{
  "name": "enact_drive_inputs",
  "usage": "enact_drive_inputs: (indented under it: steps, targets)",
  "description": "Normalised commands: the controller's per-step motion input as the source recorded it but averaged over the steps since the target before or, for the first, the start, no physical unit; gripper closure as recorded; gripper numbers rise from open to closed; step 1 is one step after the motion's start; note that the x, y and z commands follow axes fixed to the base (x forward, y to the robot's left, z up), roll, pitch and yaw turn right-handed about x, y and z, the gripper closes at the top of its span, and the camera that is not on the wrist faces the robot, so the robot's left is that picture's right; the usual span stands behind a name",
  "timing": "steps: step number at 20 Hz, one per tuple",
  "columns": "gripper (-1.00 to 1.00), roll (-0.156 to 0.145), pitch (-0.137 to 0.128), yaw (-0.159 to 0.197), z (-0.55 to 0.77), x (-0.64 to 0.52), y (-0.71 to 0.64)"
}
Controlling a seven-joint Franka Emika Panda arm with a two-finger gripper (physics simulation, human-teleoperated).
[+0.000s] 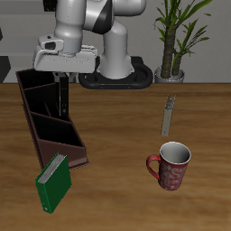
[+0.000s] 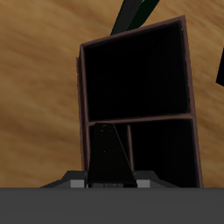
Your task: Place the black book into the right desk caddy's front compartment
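The right desk caddy (image 1: 50,122) is a long maroon-brown open box that runs from the back toward the table's front edge. My gripper (image 1: 63,79) is above it, shut on the black book (image 1: 63,97), which hangs upright with its lower end down between the caddy's walls. In the wrist view the black book (image 2: 108,156) shows edge-on below the fingers (image 2: 87,182), over the section just behind a divider (image 2: 140,119). The caddy's front compartment (image 2: 136,74) lies beyond that divider, dark and open.
A green book (image 1: 52,182) leans at the caddy's front end; its edge also shows in the wrist view (image 2: 140,12). A red patterned mug (image 1: 170,165) stands nearer the front edge. A thin grey object (image 1: 169,114) lies behind the mug. A potted plant (image 1: 176,36) stands at the back.
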Motion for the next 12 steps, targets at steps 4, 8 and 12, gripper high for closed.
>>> enact_drive_inputs:
  steps: [4, 8, 12]
  targets:
    - [1.0, -0.004, 0.014, -0.01, -0.03, -0.05, -0.04]
    - [1.0, -0.002, -0.002, 0.018, -0.01, -0.11, -0.01]
    - [1.0, -0.033, 0.034, -0.005, -0.17, -0.04, -0.17]
